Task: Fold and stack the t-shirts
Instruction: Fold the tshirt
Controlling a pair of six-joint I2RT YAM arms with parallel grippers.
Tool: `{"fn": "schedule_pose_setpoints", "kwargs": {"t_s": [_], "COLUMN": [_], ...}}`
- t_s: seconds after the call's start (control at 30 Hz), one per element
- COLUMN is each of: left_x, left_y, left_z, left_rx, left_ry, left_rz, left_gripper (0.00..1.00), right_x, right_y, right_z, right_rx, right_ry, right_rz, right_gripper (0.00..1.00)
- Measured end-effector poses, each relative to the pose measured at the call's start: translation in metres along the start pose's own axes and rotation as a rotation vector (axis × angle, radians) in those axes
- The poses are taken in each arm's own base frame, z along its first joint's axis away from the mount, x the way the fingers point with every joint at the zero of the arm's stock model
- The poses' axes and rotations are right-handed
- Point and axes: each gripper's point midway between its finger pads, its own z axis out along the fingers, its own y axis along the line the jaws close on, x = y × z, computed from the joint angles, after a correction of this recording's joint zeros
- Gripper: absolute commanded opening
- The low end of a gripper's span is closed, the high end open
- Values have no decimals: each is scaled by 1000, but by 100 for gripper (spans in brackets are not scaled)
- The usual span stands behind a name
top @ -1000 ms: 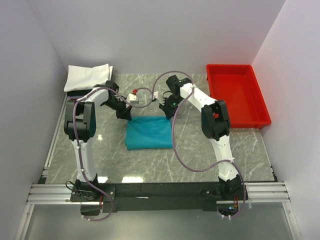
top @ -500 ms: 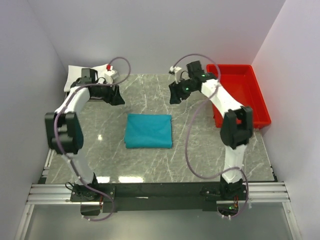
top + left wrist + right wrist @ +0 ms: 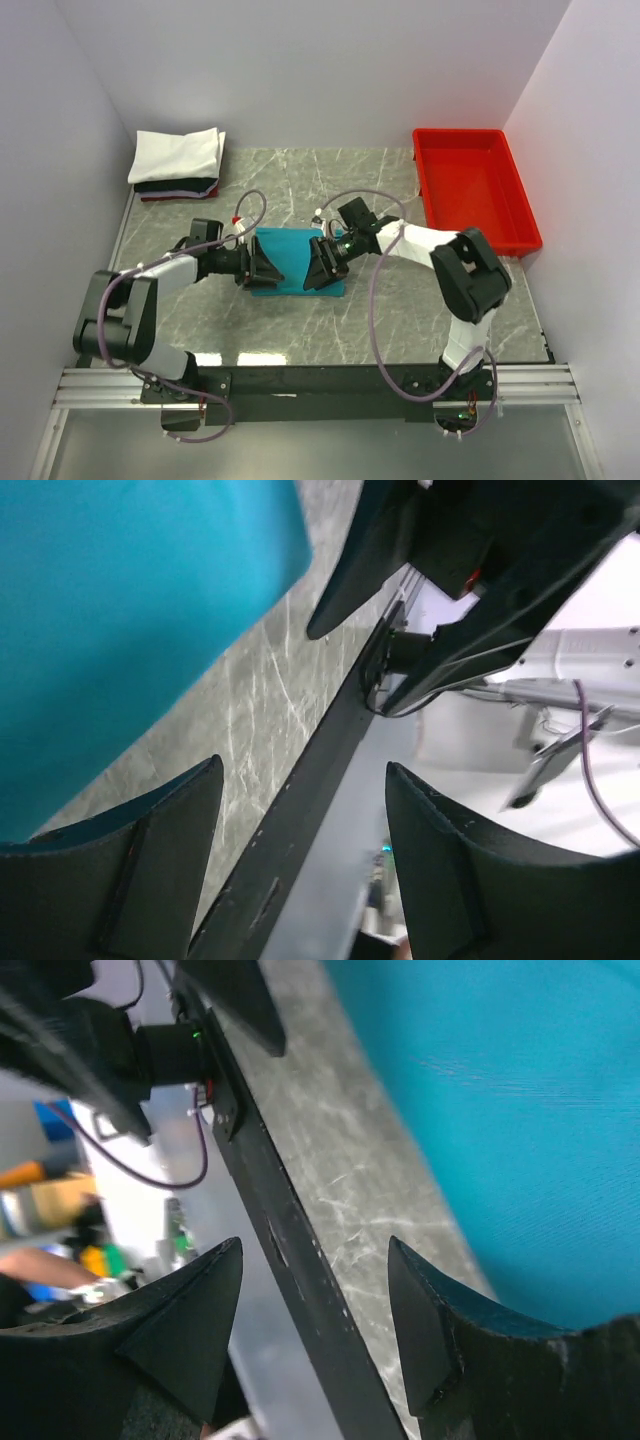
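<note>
A folded teal t-shirt [image 3: 293, 260] lies mid-table. My left gripper [image 3: 268, 272] is low at its left side and my right gripper [image 3: 320, 266] low at its right side, both open and facing each other across the cloth. In the left wrist view the teal t-shirt [image 3: 120, 610] fills the upper left, and nothing is between the open gripper [image 3: 300, 780]. In the right wrist view the teal t-shirt [image 3: 500, 1110] lies beside the open, empty gripper [image 3: 315, 1250]. A stack of folded t-shirts sits back left, white [image 3: 178, 153] on top, dark and red [image 3: 180, 188] below.
A red plastic tray [image 3: 478, 200] stands at the back right of the marble table [image 3: 400, 320]. White walls close in the left, back and right sides. The black front rail [image 3: 300, 810] runs along the near edge.
Both grippers were shut at the teal shirt's far edge, opened and swung out to the back, and have now come down to the shirt's left and right sides.
</note>
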Motion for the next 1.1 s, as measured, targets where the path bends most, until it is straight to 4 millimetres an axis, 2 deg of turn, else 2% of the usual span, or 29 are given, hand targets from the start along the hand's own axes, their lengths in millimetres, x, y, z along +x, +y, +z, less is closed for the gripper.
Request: {"fn": "schedule_pose_setpoints", "kwargs": {"t_s": [0.07, 0.17, 0.27, 0.33, 0.6, 0.73, 0.83, 0.9, 1.03, 1.1], "left_x": [0, -6, -10, -8, -17, -15, -25, -49, -105, -126], "left_y": [9, 28, 57, 69, 77, 78, 65, 49, 14, 4], "left_z": [5, 14, 24, 26, 4, -11, -23, -30, -39, -37], "left_rx": [-2, -13, -34, -20, 42, 28, 15, 16, 27, 35], "left_ry": [7, 19, 49, 74, 53, 33, 25, 2, -88, -123], "left_rz": [-53, -115, -209, -269, -265, -253, -183, -81, 117, 165], "left_gripper": [70, 69, 67, 67, 68, 66, 65, 65, 64, 63], "right_x": [4, -1, -2, -2, -2, 3, 3, -14, -70, -99], "right_y": [-13, -34, -59, -66, -72, -81, -80, -69, -33, -20], "right_z": [10, 19, 24, 23, 13, -8, -30, -45, -68, -74], "right_rx": [-6, -6, 1, -39, -67, -14, 39, 46, 25, 6], "right_ry": [17, 9, 3, 13, 12, 3, 0, -34, -154, -207], "right_rz": [74, 142, 221, 283, 313, 292, 236, 165, -17, -82], "right_gripper": [66, 66, 63, 63, 62, 60, 60, 60, 55, 50]}}
